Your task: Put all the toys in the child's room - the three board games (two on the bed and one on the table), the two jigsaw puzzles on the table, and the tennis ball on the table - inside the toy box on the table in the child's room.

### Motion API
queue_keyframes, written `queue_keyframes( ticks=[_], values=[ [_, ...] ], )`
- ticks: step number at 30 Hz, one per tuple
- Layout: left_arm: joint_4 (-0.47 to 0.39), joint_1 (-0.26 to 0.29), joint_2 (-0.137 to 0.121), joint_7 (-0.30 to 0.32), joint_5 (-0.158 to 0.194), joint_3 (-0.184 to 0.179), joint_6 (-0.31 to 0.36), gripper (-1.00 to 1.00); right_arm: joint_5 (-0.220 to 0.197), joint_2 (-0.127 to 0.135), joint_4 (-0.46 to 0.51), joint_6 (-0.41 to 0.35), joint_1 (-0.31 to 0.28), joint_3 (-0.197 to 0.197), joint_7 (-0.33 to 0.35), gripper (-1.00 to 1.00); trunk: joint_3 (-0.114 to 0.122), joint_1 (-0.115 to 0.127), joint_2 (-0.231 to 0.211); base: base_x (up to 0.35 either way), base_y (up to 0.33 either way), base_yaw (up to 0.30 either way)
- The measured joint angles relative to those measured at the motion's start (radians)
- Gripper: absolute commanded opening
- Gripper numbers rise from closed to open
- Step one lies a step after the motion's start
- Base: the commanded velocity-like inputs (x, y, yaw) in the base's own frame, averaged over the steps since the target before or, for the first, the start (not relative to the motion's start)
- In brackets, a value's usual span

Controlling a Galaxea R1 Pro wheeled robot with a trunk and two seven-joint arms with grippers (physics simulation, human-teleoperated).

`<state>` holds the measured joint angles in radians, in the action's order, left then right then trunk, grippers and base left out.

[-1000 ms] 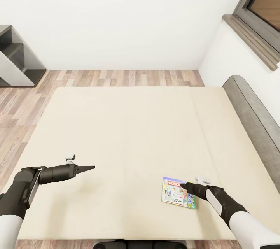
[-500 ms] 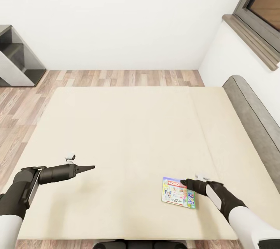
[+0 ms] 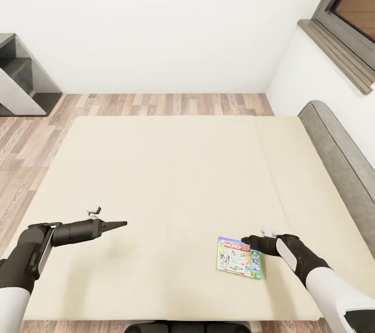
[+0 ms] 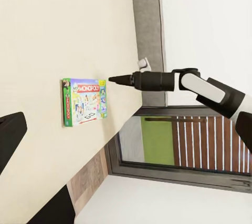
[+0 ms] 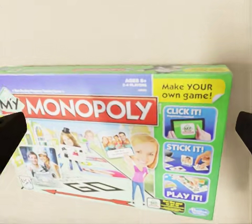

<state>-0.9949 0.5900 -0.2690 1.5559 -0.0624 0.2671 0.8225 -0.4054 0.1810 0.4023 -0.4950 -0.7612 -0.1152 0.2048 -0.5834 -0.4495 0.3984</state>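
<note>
One board game (image 3: 239, 257), a flat Monopoly box with a green, blue and red cover, lies on the beige mattress of the bed (image 3: 172, 177) near its front edge. My right gripper (image 3: 245, 242) hovers at the box's far right corner, open, and its fingers (image 5: 10, 134) stand wide to either side of the cover (image 5: 121, 140). The same box (image 4: 84, 101) and right gripper (image 4: 112, 79) also show in the left wrist view. My left gripper (image 3: 123, 224) hangs over bare mattress well to the left, open and holding nothing.
The bed's grey headboard (image 3: 338, 151) runs along the right side. A grey-framed window (image 3: 354, 5) sits above it. Wood-plank floor (image 3: 156, 104) lies beyond the bed, with a grey and white shelf unit (image 3: 21, 83) against the wall at far left.
My right gripper has shifted slightly toward the far side of the game box and its forearm has swung outward to the right. The left arm and the box have not moved.
</note>
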Motion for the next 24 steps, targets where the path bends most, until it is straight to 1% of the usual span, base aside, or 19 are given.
queue_keyframes(
  ticks=[9,17,24],
  values=[
    [0.000,0.000,-0.001,0.000,0.000,0.001,0.000,1.00,-0.001,0.025,0.000,-0.009,-0.002,0.000,0.003,1.00,0.000,0.000,0.000,0.000,0.000,0.000],
    [0.000,0.000,-0.001,0.001,0.000,0.001,0.000,1.00,-0.001,0.030,0.000,-0.010,-0.001,0.000,0.005,1.00,-0.001,0.000,0.000,0.000,0.000,0.000],
    [0.000,0.000,-0.001,0.008,0.005,0.002,0.000,1.00,0.000,0.032,0.000,-0.010,-0.001,0.000,0.005,1.00,-0.008,0.000,0.000,0.000,0.000,0.000]
  ],
)
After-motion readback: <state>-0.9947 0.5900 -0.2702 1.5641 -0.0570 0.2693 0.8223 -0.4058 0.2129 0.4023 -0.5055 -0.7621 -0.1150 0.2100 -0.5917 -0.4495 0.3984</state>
